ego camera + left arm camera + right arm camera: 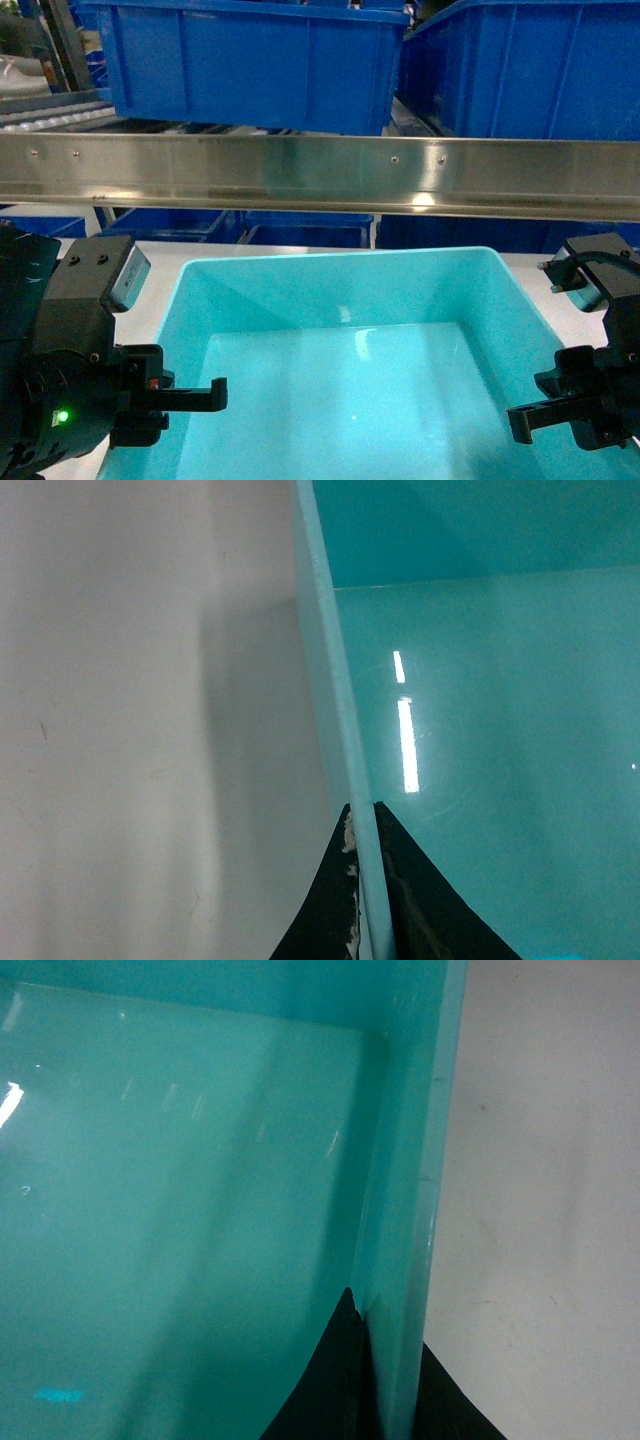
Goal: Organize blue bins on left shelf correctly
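Turquoise bin (350, 350) sits on the white tabletop (160, 270), directly in front of the robot and below the front rail of the stainless-steel shelf (320, 175); it is not yet on the rack. Both arms flank it symmetrically. Left gripper (365, 880) straddles the bin's left wall: wrist view shows one dark finger outside and one inside, with the thin rim running up between them, fingers pressed against the wall, so it reads as clamped on the wall. Right gripper (385, 1380) does the same on the right wall, one finger on each face of the tapered side, closed onto it. Judgement: the two-sided pinch is there because the tub is too wide for one gripper and has no handles; gripping opposite walls keeps it level for a lift toward the shelf. Bin interior is empty, glossy, with ceiling-light streaks on the floor. Above the rail, two dark blue crates (250, 55) occupy the shelf level, a narrow gap between them; more dark blue crates show under the rail, behind the table. White rollers (50, 115) visible at far left of the rack. No brand, label or readable writing on the bin, crates, rail or grippers; only a green indicator light (62, 415) on the left arm.
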